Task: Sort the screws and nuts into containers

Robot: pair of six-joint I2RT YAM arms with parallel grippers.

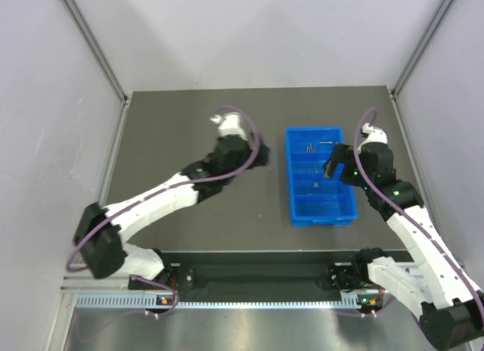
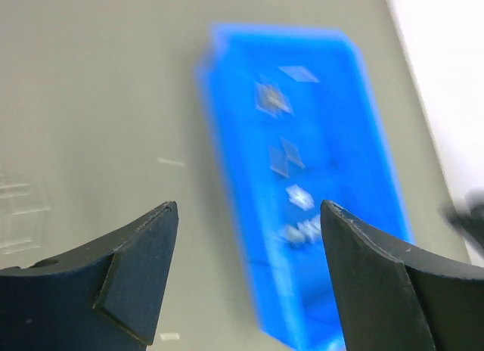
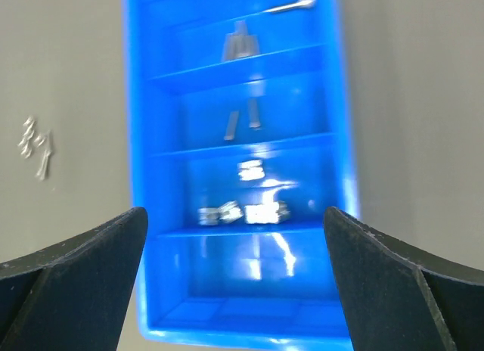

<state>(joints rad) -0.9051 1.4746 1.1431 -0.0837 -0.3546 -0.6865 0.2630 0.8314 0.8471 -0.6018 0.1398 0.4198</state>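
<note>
Left arm (image 1: 162, 194): stretched low from near-left base toward centre, wrist turned rightward. Left gripper (image 2: 248, 211): fingers (image 2: 128, 283) spread wide, nothing between. Right arm (image 1: 412, 222): folded at base, forearm reaching forward and left. Right gripper (image 3: 234, 215): spread wide, nothing held, angled downward.

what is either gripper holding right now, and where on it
Nothing is held. The left gripper and the right gripper are both open, with nothing between their fingers; the right one hangs above the blue tray.
</note>
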